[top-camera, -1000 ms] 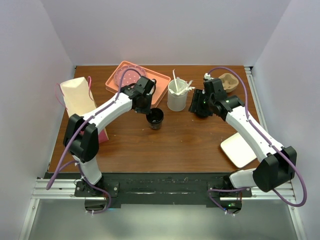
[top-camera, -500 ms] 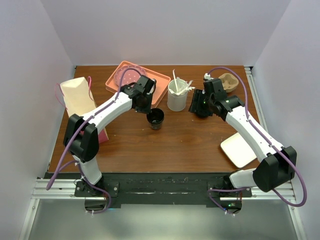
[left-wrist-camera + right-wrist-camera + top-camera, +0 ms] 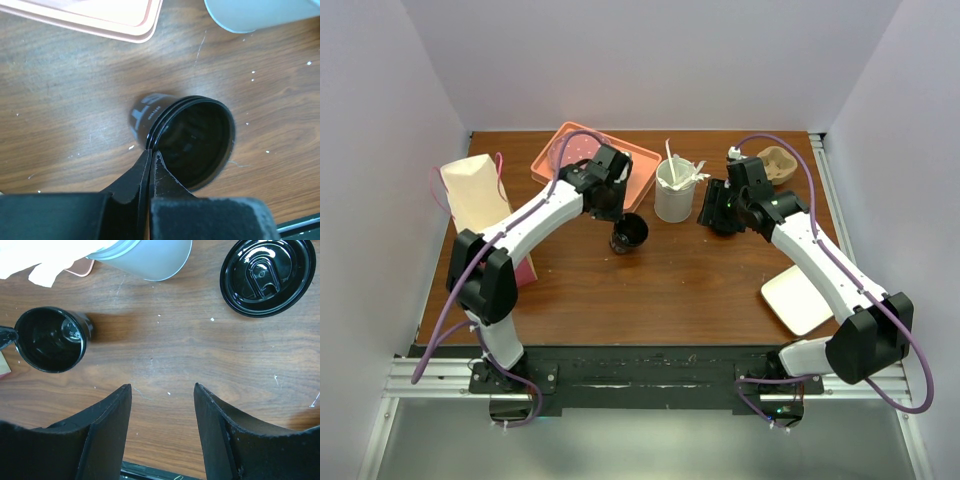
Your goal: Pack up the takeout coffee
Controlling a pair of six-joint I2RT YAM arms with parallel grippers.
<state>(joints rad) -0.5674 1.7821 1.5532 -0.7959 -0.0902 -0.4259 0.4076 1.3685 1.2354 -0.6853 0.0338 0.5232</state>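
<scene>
The left claw (image 3: 151,152) is seen clenched on the rim of the cup (image 3: 185,140), with the wall pinched between its fingertips. The cup, black with white lettering on its side, is uncovered. It lies just ahead of this claw, over the middle of the wooden table (image 3: 670,290). Whether its base is clear of the wood cannot be told.

Bare wood is left behind the left claw, back to the table's near edge, and also between the two claws. Ahead and to its left, the corner of the pink tray (image 3: 100,20) is found near the cup but apart from it. Ahead and to its right stands the white container (image 3: 260,15), also apart. The paper bag (image 3: 475,195) is set well off to the claw's left, at the table's left edge.

The right claw (image 3: 161,387) is held released, with nothing between its fingers and only bare wood under them. The black lid (image 3: 267,275) lies flat ahead of it and to its right, while the cup is ahead and to its left. The cardboard carrier (image 3: 780,165) is placed beyond this claw, and the white plate (image 3: 800,300) behind it, near the right edge.

Compared with a second ago, the cup has been shifted slightly toward the tray and looks tipped, the left claw having moved with it. The right arm has not moved.
</scene>
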